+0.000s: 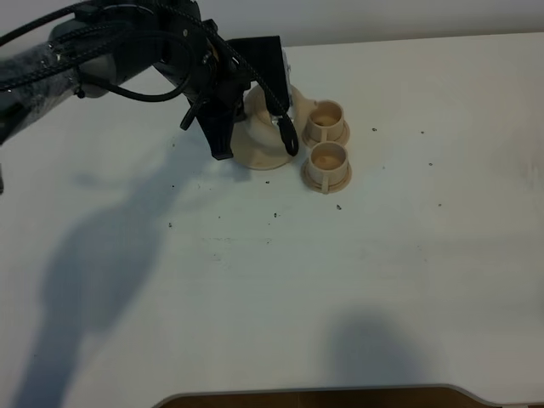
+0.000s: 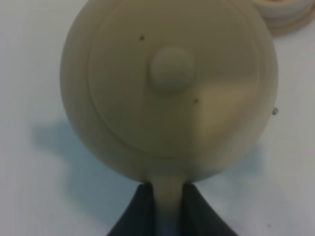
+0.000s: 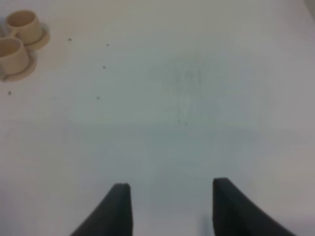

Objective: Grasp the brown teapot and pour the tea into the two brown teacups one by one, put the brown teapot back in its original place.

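Clamps left gripper (image 2: 169,199) on loop handle of the brown teapot (image 2: 167,88), upper centre in exterior view, just left of the two brown teacups (image 1: 326,121) (image 1: 327,163). Holds right gripper (image 3: 170,201) jaws apart over table (image 3: 197,98). Risks pot swinging on narrow handle pinch at lift, clipping the close cups or spilling early.

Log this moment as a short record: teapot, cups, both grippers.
teapot: pale beige round-bellied ceramic teapot, upright, lid on
cups: two small beige cylindrical cups, upright, side by side next to the teapot
left gripper: jaws shut on the teapot's loop handle
right gripper: jaws open, holding nothing, above the white table
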`<state>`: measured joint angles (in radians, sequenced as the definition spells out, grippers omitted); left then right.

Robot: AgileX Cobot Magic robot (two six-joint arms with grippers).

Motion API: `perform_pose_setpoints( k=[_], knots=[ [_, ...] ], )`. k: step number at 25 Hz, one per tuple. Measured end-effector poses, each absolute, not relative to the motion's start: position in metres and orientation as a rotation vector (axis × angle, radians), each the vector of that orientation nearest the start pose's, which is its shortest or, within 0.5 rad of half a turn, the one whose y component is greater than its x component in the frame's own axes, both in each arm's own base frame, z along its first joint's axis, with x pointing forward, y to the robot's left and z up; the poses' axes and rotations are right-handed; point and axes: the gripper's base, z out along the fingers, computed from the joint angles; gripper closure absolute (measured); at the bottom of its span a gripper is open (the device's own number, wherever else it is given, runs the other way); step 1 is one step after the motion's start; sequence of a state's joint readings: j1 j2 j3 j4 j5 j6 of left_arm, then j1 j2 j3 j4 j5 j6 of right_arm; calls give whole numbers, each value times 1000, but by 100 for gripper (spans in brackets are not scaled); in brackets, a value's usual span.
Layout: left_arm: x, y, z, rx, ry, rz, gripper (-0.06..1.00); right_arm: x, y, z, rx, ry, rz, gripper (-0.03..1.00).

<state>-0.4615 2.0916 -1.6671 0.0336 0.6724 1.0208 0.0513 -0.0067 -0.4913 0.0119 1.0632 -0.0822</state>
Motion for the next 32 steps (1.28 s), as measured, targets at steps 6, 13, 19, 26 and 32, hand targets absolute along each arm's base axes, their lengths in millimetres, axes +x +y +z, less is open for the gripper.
perform_pose_setpoints(
  k=[6,13,19,26,32],
  knots=[
    [421,-204,205,1821,1860,308,84,-5,1,275,-136,2044,-4,56],
    [422,-205,205,1879,1796,345,84,-5,1,275,-135,2044,-4,56],
    [419,-212,205,1955,1710,374,84,-5,1,275,-134,2044,-3,56],
    [413,-224,206,2010,1646,403,84,-5,1,275,-134,2044,-3,56],
    [411,-227,205,2031,1640,426,84,-5,1,275,-134,2044,-3,56]
  ],
)
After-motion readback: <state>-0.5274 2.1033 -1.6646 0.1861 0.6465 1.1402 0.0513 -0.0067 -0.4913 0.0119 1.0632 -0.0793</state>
